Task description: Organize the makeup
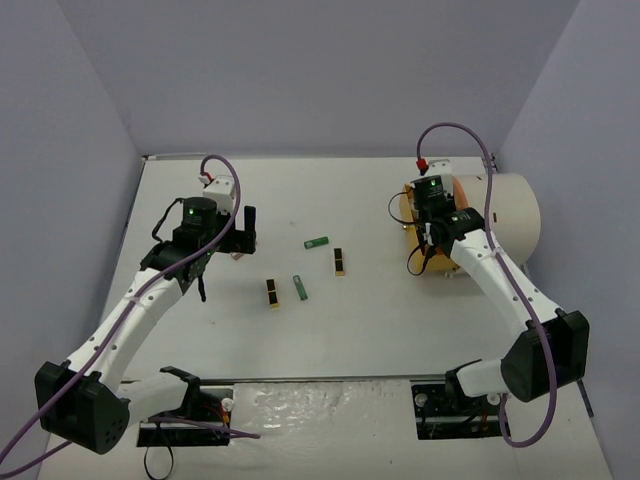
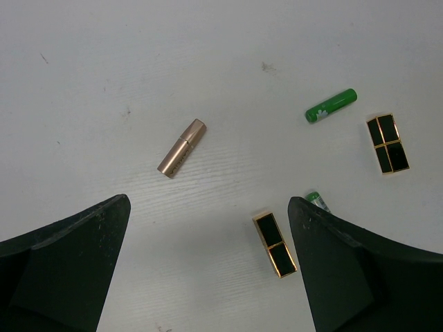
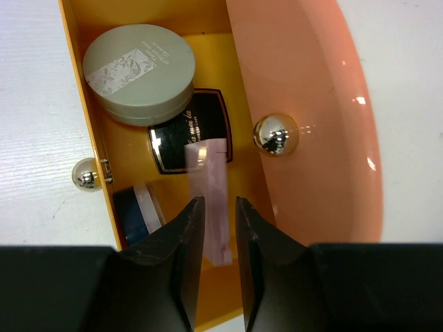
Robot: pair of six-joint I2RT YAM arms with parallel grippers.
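My right gripper (image 3: 219,200) hangs over the open orange drawer (image 3: 76,83) of the cream drum (image 1: 505,215). Its jaws stand narrowly parted. A blurred pink palette (image 3: 208,166) stands on edge between them, with a gap to the right finger. In the drawer lie a green compact (image 3: 138,74), a black compact (image 3: 187,142) and a blue compact (image 3: 135,211). My left gripper (image 2: 208,207) is open and empty above the table. A rose tube (image 2: 182,148), a green tube (image 2: 331,106), two black-gold lipsticks (image 2: 275,243) (image 2: 387,144) and a second, half-hidden green tube (image 2: 315,199) lie below it.
A peach drawer front (image 3: 304,104) with a chrome knob (image 3: 275,133) sits right of the open drawer. In the top view the drum stands at the table's right edge, the right gripper (image 1: 432,222) at its front and the left gripper (image 1: 240,235) at the left.
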